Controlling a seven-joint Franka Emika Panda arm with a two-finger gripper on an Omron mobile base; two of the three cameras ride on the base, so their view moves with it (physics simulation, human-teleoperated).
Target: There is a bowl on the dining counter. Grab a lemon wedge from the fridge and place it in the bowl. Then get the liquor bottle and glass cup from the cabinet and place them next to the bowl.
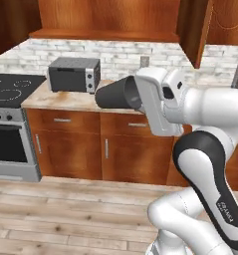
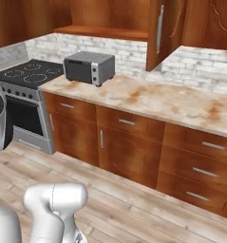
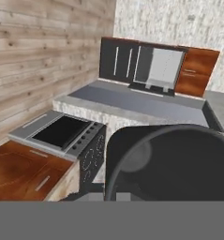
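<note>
A wooden upper cabinet hangs over the counter with its door (image 2: 157, 29) swung open towards me. That same door (image 1: 194, 34) shows edge-on in the left base view. My arm is folded up close in front of the base, with the dark object in its gripper pointing left towards the stove. The hand view is rolled on its side. At its far end it shows a dark panelled unit (image 3: 120, 60) with pale handles, and I cannot tell whether this is the fridge.
A grey toaster oven (image 1: 73, 73) (image 2: 89, 67) sits on the beige counter (image 2: 172, 102) next to the black stove (image 1: 8, 124) (image 2: 24, 76). Closed drawers and doors (image 2: 129, 142) line the base cabinets. Open wood floor (image 1: 65, 209) lies between me and them.
</note>
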